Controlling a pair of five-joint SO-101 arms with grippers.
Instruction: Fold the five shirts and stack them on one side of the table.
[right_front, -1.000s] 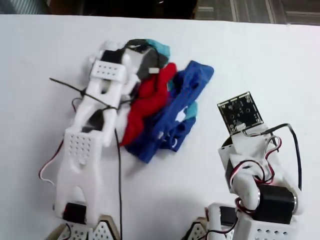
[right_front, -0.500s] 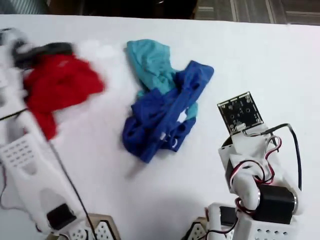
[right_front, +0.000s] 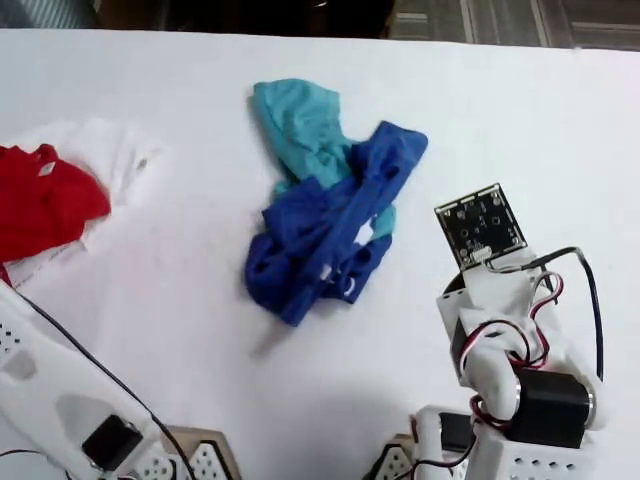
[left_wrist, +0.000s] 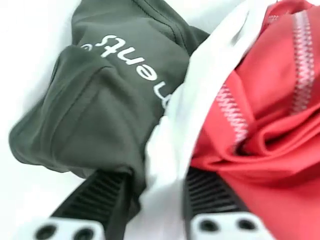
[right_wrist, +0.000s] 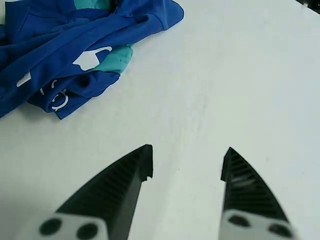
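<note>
Left wrist view: left jaws, half-buried, apparently clamp white shirt (left_wrist: 170, 150); right jaws open.

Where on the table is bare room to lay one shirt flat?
The widest bare patch is the table right of the blue shirt, beyond the right arm. A narrower strip lies between the white shirt and the blue shirt. Crowded: the left edge, with red shirt and left arm, and the middle, where teal shirt and blue tangle.
</note>
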